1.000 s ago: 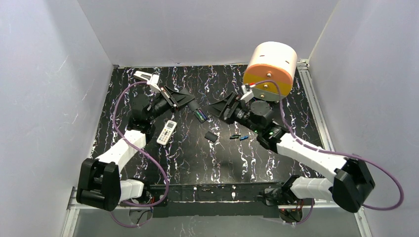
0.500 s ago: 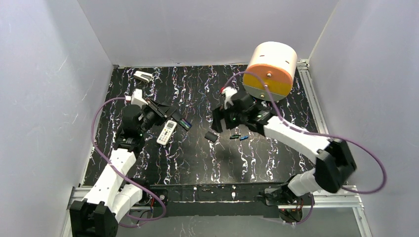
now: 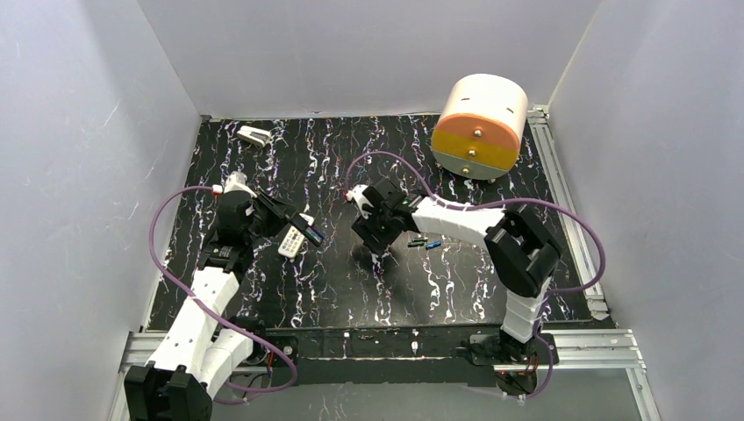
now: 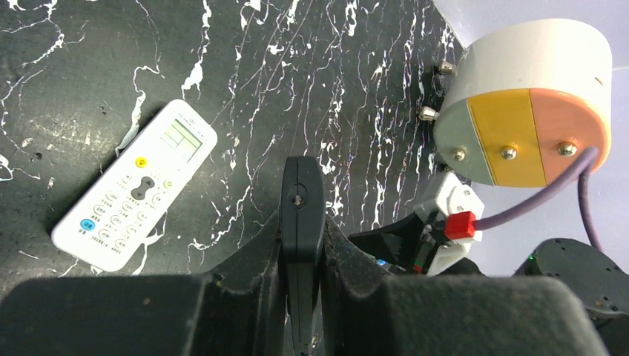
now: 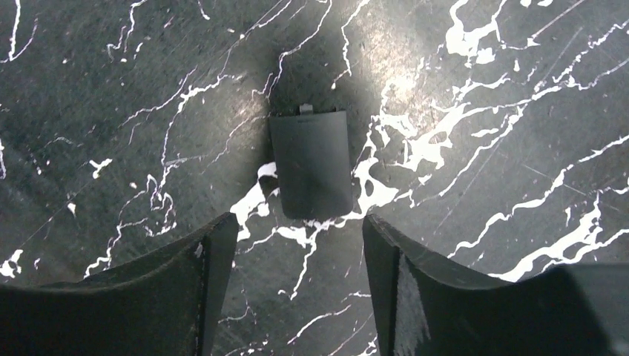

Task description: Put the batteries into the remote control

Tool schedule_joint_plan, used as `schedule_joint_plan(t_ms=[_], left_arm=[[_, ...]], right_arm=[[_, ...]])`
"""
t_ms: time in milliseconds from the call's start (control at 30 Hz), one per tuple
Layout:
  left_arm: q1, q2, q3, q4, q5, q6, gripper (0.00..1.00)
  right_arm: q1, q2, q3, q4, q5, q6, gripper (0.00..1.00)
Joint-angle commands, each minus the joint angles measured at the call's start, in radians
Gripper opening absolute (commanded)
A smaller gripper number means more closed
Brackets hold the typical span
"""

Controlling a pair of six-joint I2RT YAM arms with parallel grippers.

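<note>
The white remote control (image 3: 293,239) lies face up on the black marbled table, and also shows in the left wrist view (image 4: 137,196). My left gripper (image 3: 298,230) is shut on a long flat black strip (image 4: 301,200), held edge-up just right of the remote. Three tiny batteries, two green (image 3: 416,243) and one blue (image 3: 432,245), lie right of centre. My right gripper (image 3: 375,235) is open (image 5: 300,222) and hovers low over a small flat black cover plate (image 5: 310,163) on the table, left of the batteries.
A large round white drum with a yellow and orange face (image 3: 481,123) stands at the back right, also in the left wrist view (image 4: 527,104). A small white-and-grey blocky object (image 3: 253,135) lies at the back left. White walls enclose the table.
My left gripper has moved down and left with the black strip, ending beside the remote. My right gripper has moved almost straight down to over the black cover plate.
</note>
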Motion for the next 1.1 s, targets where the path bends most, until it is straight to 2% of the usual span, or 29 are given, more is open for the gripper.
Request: schedule_joint_plan(t_ms=[0,333,633,700,900,1067], left_arm=[[0.018,0.000,0.029,0.013,0.006,0.011,0.00],[0.037,0.010,0.016,0.025,0.041,0.011,0.00],[0.038,0.016,0.013,0.038,0.060,0.012,0.00],[0.039,0.021,0.016,0.036,0.063,0.021,0.00],[0.039,0.026,0.017,0.031,0.070,0.030,0.00],[0.039,0.024,0.015,0.031,0.073,0.032,0.00]], right_arm=[[0.004,0.063,0.086,-0.051,0.011,-0.055,0.68],[0.007,0.137,0.123,-0.091,0.015,-0.070,0.65],[0.014,0.215,0.177,-0.177,0.015,-0.066,0.48],[0.021,0.230,0.185,-0.195,0.064,-0.071,0.48],[0.056,0.287,0.207,-0.223,0.105,-0.084,0.57],[0.057,0.321,0.236,-0.257,0.089,-0.078,0.43]])
